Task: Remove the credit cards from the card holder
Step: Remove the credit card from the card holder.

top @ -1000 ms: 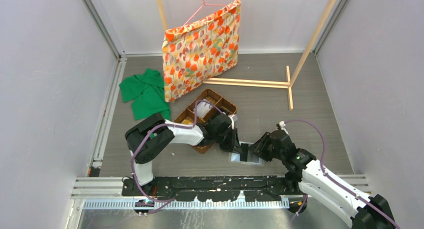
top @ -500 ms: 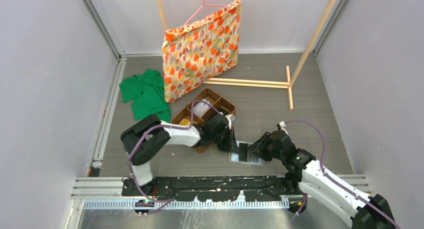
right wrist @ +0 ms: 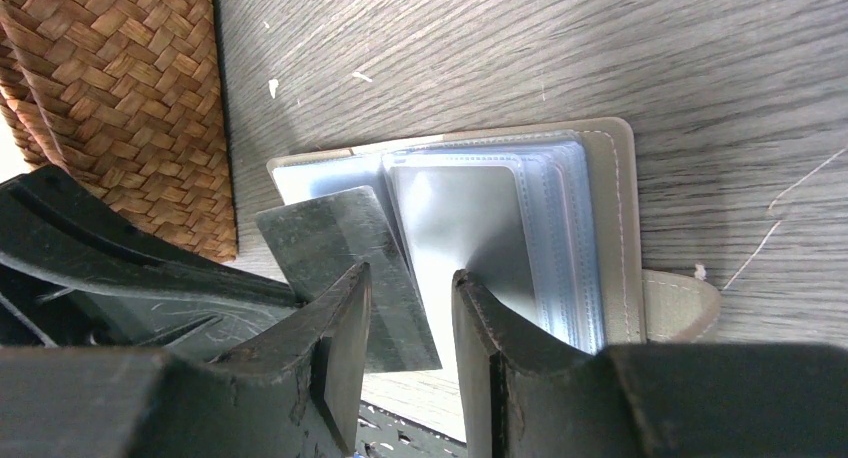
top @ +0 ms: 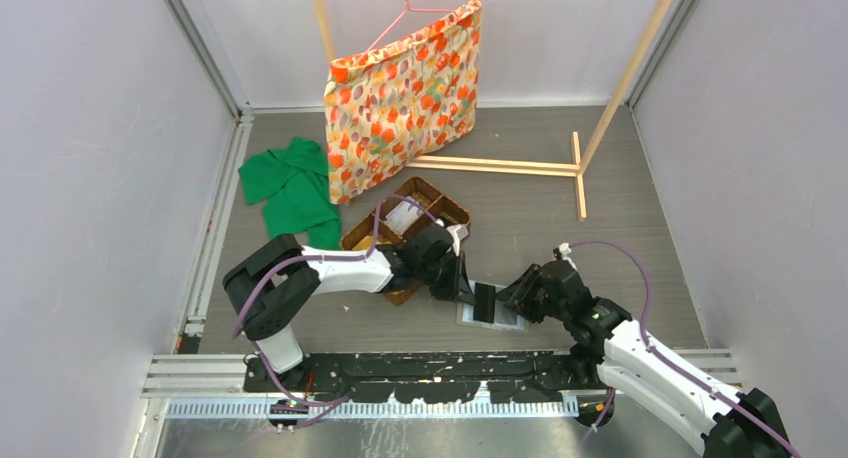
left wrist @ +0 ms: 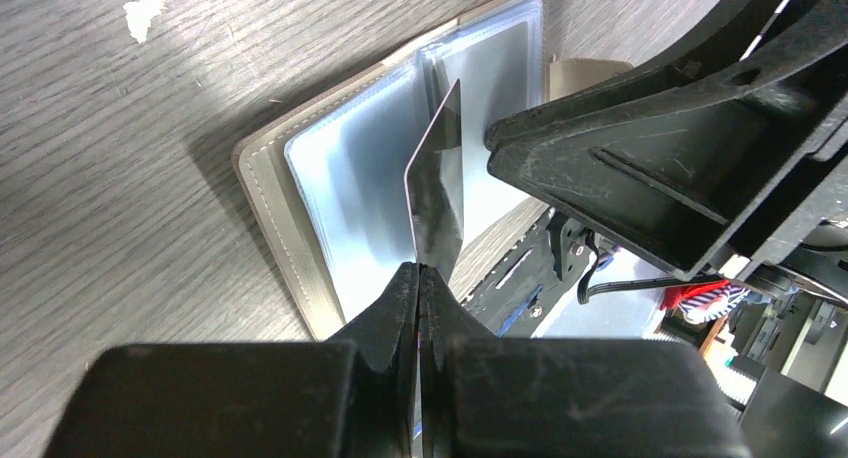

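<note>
The card holder (top: 500, 318) lies open on the table, with a pale grey cover (left wrist: 268, 203) and clear sleeves (right wrist: 560, 228). My left gripper (top: 462, 286) is shut on the near edge of a dark glossy credit card (left wrist: 437, 183) and holds it edge-up over the sleeves; the card also shows in the right wrist view (right wrist: 335, 243). Another pale card (right wrist: 465, 213) sits in a sleeve. My right gripper (top: 514, 300) is open, its jaws standing over the holder's near side (right wrist: 410, 298). One right fingertip (left wrist: 492, 136) rests at the sleeve pages.
A brown wicker divided basket (top: 405, 223) stands just left of the holder and close to my left arm (right wrist: 110, 88). A green cloth (top: 290, 186) lies at the back left. A floral bag (top: 405, 98) hangs from a wooden rack (top: 500, 165) behind.
My left arm has risen a little, and the dark card has come up out of the sleeve and tilted onto its edge. The right gripper has stayed at the holder.
</note>
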Available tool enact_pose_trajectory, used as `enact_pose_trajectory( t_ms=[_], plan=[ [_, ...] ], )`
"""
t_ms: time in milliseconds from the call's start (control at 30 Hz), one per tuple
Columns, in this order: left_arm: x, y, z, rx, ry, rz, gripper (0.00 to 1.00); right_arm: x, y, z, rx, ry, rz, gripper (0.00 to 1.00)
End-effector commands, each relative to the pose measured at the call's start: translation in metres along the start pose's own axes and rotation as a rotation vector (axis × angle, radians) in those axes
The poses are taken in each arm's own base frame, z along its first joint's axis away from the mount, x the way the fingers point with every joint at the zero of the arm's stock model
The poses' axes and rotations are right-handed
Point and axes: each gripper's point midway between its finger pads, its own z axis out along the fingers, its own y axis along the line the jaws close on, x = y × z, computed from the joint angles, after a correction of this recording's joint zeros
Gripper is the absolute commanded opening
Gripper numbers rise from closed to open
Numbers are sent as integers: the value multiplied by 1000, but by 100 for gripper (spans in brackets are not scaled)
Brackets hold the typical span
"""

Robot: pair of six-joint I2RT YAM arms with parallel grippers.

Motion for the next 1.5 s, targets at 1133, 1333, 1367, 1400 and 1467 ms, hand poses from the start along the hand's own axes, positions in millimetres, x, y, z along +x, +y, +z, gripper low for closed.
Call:
enact_pose_trajectory(
  t_ms=[1133, 1333, 1367, 1400, 1467],
  plan=[
    [-6, -11, -5, 15, 6, 72, 1, 19, 34, 3, -79, 108, -110, 41],
    [-6, -15, -5, 34, 7, 68, 0, 22, 24, 10, -47, 113, -97, 41],
    [-5, -16, -5, 39, 8, 66, 1, 23, 22, 10, -44, 115, -97, 41],
    [-6, -16, -4, 43, 8, 66, 1, 24, 22, 11, -42, 116, -95, 41],
    [-5, -18, -3, 55, 14, 66, 1, 24, 22, 12, -45, 116, -94, 41]
  ],
)
